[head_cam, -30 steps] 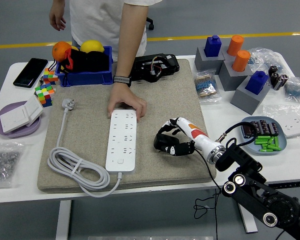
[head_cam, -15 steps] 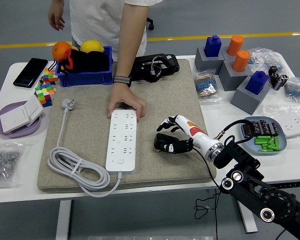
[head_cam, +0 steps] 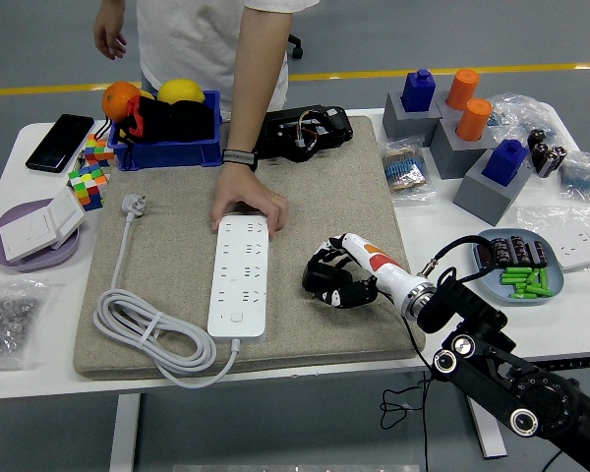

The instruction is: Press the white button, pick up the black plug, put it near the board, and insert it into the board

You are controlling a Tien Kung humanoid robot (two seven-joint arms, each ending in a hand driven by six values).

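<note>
Right hand (head_cam: 332, 278) now more curled, over the black plug, same spot beside power strip (head_cam: 240, 274).

power strip (head_cam: 240, 275) on mat (head_cam: 354, 187), robot hand (head_cam: 332, 279) to its right

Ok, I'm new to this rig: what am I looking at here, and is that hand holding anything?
This is one view from the robot's head camera, looking down over a white table. The black arm from the lower right ends in the right hand, curled over a dark object on the tan mat; probably the black plug, though I cannot see it clearly. The left arm is out of view. A white power strip lies on the mat, its cable coiled beside it. A person's hand across the table presses down on the strip's far end.
</note>
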